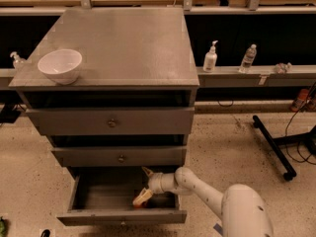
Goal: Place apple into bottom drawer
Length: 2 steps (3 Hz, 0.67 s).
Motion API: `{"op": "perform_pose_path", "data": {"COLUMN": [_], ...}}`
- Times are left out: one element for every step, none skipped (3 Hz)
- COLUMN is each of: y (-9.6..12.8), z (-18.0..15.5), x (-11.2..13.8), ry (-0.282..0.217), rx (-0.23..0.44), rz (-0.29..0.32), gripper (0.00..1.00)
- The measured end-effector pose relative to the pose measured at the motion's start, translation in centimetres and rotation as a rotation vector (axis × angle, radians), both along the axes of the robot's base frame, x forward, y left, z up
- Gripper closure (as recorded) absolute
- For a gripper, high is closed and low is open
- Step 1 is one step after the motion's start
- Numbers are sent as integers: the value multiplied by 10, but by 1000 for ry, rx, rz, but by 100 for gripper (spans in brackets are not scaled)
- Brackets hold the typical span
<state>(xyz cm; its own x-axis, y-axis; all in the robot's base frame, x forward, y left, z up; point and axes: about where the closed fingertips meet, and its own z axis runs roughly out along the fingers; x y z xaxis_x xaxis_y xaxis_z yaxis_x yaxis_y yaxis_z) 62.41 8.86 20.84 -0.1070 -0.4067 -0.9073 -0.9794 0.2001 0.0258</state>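
The spread hand (144, 184) sits inside the bottom drawer (121, 216), largely hiding the apple (140, 205).

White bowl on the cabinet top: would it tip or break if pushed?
The round white bowl looks hard and smooth, so it would probably slide, not bend. Its base looks narrower than its rim, so a rim push might tip it. The gripper is down in the open grey bottom drawer.
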Motion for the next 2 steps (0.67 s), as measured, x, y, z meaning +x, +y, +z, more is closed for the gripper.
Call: {"op": "perform_pose_path", "data": {"y": [-12,-36], "z": [31,53], "x": [-7,-14], "ry": [-16,-18], "rx": [77,117], "rz": [3,-14], "gripper": [20,1]}}
